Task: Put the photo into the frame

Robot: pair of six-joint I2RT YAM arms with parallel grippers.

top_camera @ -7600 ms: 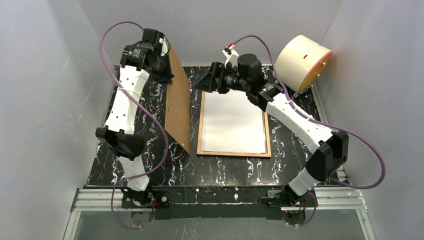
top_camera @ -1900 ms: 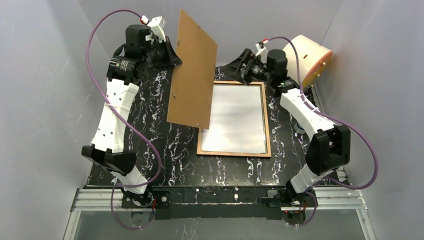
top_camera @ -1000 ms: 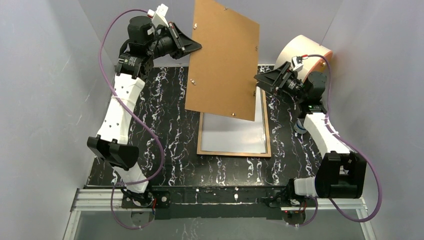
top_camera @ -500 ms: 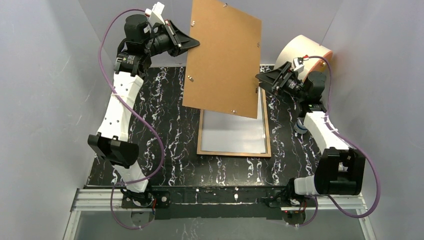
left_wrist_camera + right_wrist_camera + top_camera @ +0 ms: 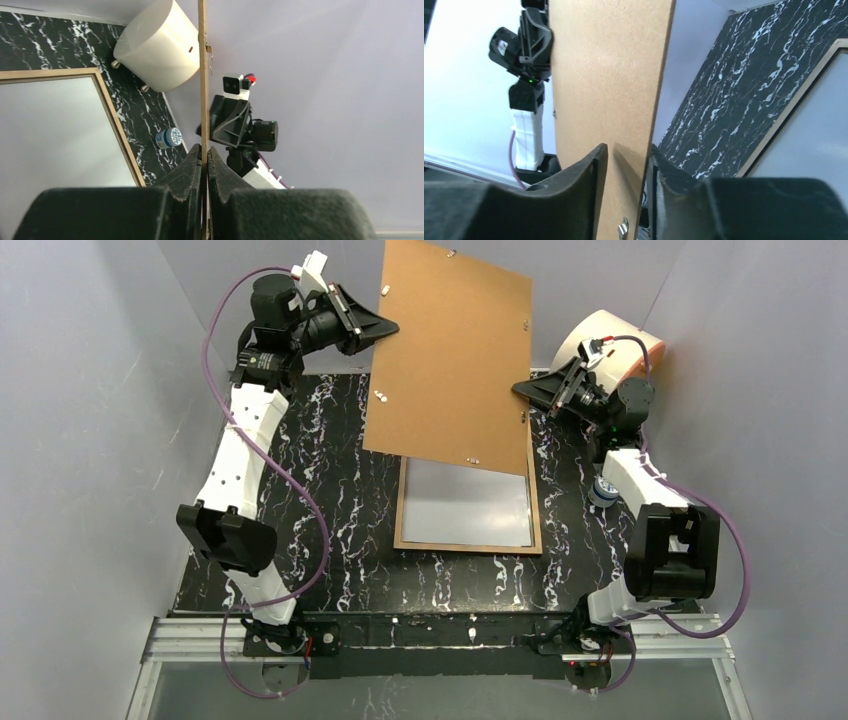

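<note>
A brown backing board hangs tilted above the marbled table, cream drum behind.

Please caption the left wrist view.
Left gripper shut on flat brown backing board, seen edge-on; light wooden frame lies beyond.

Pale grey walls surround a black marbled table (white veins), evenly lit

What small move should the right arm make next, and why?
Probably close the right pincer on the backing board: its fingers straddle the board's edge with a gap, while the left pincer alone clamps the opposite edge, board tilted above the frame.
</note>
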